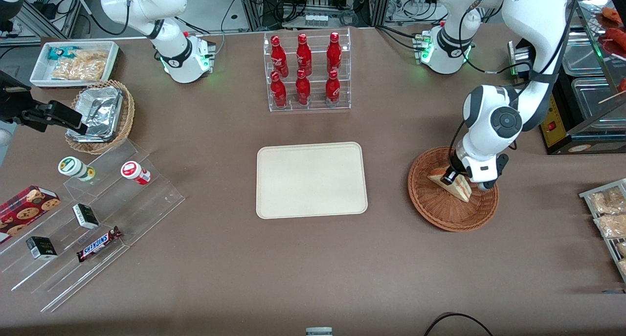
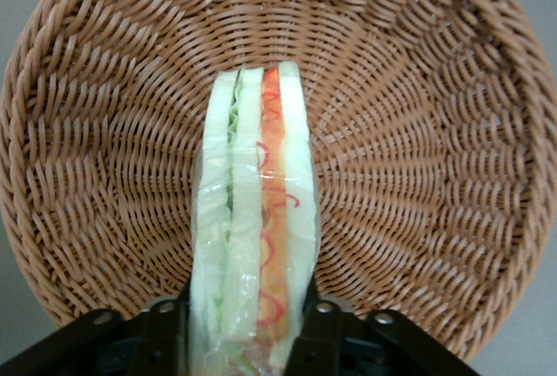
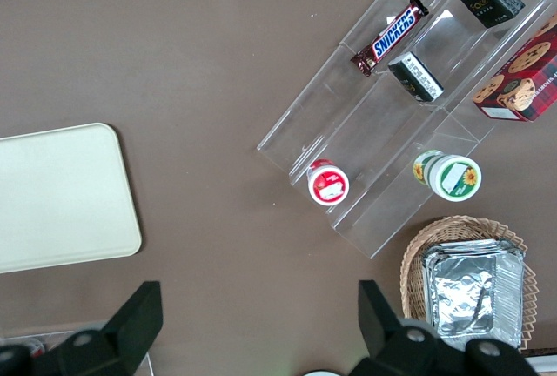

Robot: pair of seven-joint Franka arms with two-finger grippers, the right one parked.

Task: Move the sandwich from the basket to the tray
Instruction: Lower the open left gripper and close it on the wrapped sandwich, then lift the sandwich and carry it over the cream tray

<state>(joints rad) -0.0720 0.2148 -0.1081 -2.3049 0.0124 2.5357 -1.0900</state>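
Note:
The sandwich [image 1: 462, 191] is a pale wedge wrapped in clear film, standing on edge in the round reddish-brown basket [image 1: 440, 214] toward the working arm's end of the table. My left gripper [image 1: 452, 177] reaches down into the basket and is shut on the sandwich. In the left wrist view the black fingers [image 2: 320, 317] press against both bread faces of the sandwich [image 2: 257, 202], whose orange and green layers show, with the basket's weave [image 2: 418, 132] all around it. The gripper [image 2: 248, 308] straddles the wedge's near end. The cream tray [image 1: 311, 179] lies bare at the table's middle, beside the basket.
A clear rack of red bottles [image 1: 309, 72] stands farther from the front camera than the tray. Toward the parked arm's end are a stepped acrylic shelf with snacks [image 1: 88, 218], a lighter basket of foil containers [image 1: 100, 116] and a white bin [image 1: 73, 62]. Snack packets [image 1: 609, 213] lie beside the reddish-brown basket.

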